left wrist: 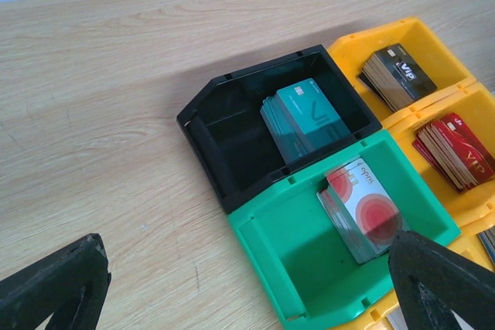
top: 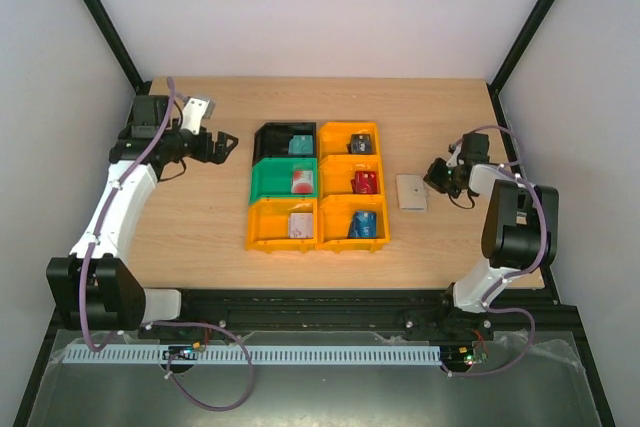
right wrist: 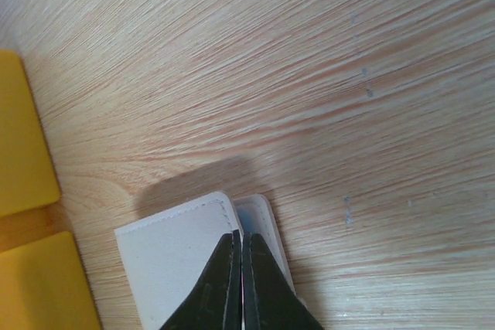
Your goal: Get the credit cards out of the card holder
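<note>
The card holder (top: 412, 192) is a whitish flat sleeve lying on the table right of the bins. In the right wrist view the card holder (right wrist: 174, 260) shows two offset layers with stitched edges. My right gripper (right wrist: 240, 239) is shut, its tips pressed together at the holder's upper layer edge; I see nothing clearly between them. It sits at the holder's right side in the top view (top: 438, 179). My left gripper (top: 225, 144) is open and empty, hovering left of the bins (left wrist: 247, 287). Credit cards lie sorted in the bins: teal (left wrist: 305, 117), white-red (left wrist: 362, 210), black (left wrist: 398, 73), red (left wrist: 456, 152).
Six joined bins stand mid-table: a black one (top: 272, 137), a green one (top: 268, 183) and several orange ones (top: 338, 237). Blue cards (top: 363, 224) and white-pink cards (top: 299, 224) lie in the near orange bins. Bare wood (top: 200, 227) lies on the left, black frame posts at the corners.
</note>
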